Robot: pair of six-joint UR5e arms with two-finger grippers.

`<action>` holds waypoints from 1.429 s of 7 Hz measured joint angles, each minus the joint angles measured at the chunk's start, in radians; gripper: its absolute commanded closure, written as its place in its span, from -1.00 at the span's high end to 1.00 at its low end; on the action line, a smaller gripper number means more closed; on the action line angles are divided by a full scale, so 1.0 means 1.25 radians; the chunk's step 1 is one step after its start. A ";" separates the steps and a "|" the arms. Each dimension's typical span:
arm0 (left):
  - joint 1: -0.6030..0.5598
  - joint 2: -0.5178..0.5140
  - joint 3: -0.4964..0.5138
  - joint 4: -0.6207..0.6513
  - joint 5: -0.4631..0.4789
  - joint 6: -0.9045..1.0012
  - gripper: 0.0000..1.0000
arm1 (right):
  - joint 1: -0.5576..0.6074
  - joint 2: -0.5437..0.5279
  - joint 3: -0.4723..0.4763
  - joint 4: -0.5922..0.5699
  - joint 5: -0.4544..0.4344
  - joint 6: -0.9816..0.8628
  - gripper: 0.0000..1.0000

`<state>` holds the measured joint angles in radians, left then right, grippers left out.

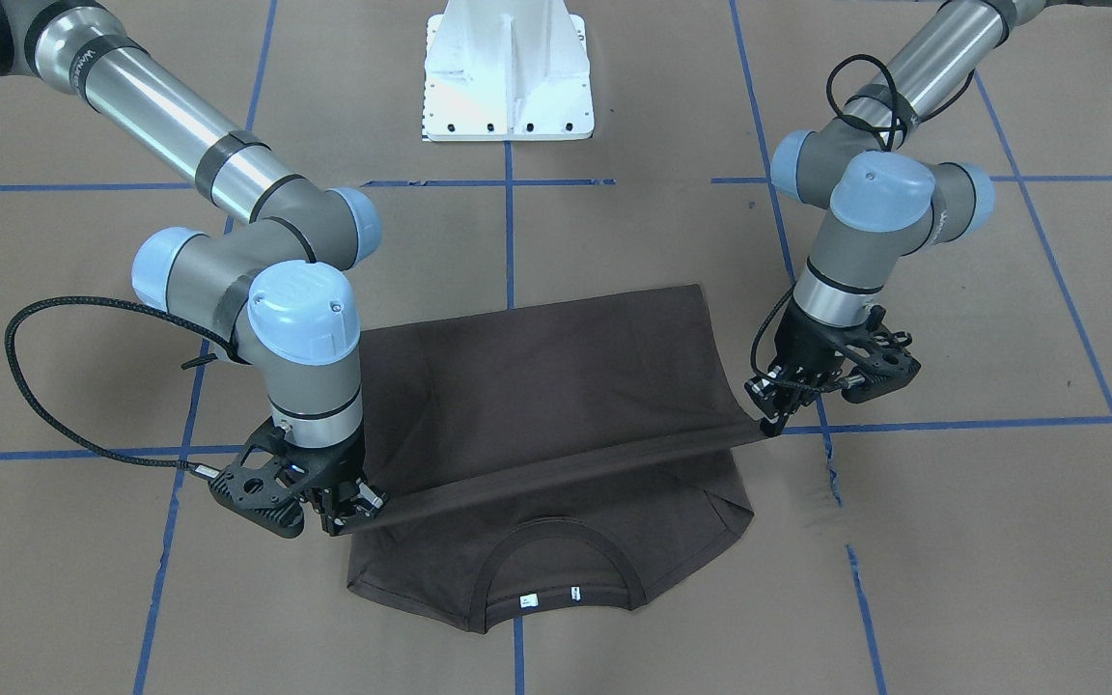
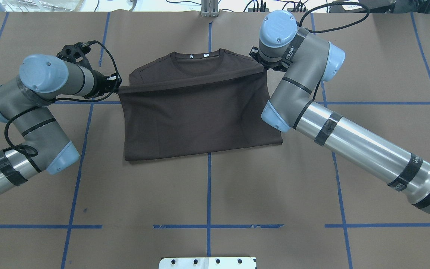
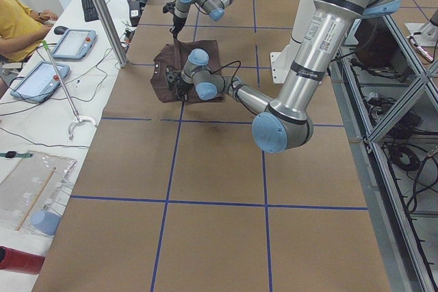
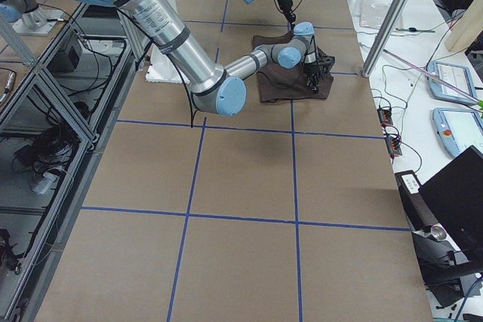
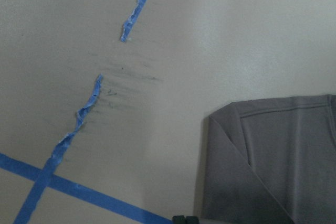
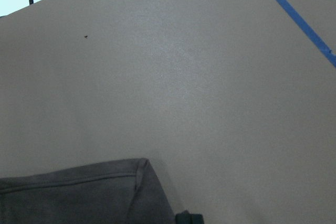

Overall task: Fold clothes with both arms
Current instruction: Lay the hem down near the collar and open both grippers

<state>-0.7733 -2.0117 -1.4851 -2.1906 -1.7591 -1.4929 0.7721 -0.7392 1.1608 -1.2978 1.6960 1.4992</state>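
The dark brown T-shirt [image 2: 196, 116] lies on the brown paper table. Its ribbed collar [image 1: 556, 560] and white tags [image 1: 529, 601] are on the side far from the robot. A straight fold edge is stretched taut above the chest between both grippers. My left gripper [image 1: 768, 423] [image 2: 118, 89] is shut on one end of that edge. My right gripper [image 1: 348, 526] [image 2: 262, 67] pinches the other end, partly hidden under its wrist in the overhead view. The wrist views show only shirt corners [image 5: 273, 161] [image 6: 79, 198] on the table.
The white pedestal base [image 1: 508, 72] stands at the robot's side of the table. Blue tape lines [image 2: 209, 186] cross the paper. A person in yellow [image 3: 17, 25] sits at a side table with tablets [image 3: 75, 42], beyond an aluminium post [image 3: 102, 11].
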 measured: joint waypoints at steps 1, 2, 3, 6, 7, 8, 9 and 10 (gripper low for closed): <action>-0.002 -0.010 0.009 -0.001 0.000 0.001 -1.00 | 0.000 0.003 -0.005 0.000 -0.001 -0.002 -1.00; -0.004 -0.018 0.016 -0.001 0.001 0.001 -1.00 | 0.001 0.007 -0.008 -0.001 -0.002 -0.003 -1.00; -0.007 -0.022 0.027 -0.008 0.001 0.001 -1.00 | 0.001 0.010 -0.011 -0.001 -0.002 -0.004 -1.00; -0.032 -0.029 0.046 -0.027 0.000 0.051 -1.00 | 0.010 0.016 -0.017 0.000 -0.002 -0.004 -1.00; -0.037 -0.031 0.048 -0.027 0.000 0.065 -1.00 | 0.012 0.019 -0.026 0.000 -0.001 -0.005 -1.00; -0.038 -0.032 0.050 -0.027 0.000 0.070 -0.92 | 0.012 0.023 -0.035 0.000 -0.002 -0.006 -0.88; -0.039 -0.036 0.058 -0.028 0.000 0.072 -0.79 | 0.012 0.026 -0.040 0.000 -0.002 -0.007 -0.32; -0.039 -0.044 0.073 -0.029 0.000 0.074 -0.72 | 0.012 0.027 -0.042 0.000 -0.005 -0.007 -0.15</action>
<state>-0.8218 -2.0673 -1.3943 -2.2266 -1.7595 -1.4010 0.7868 -0.7049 1.1083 -1.2974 1.6893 1.4900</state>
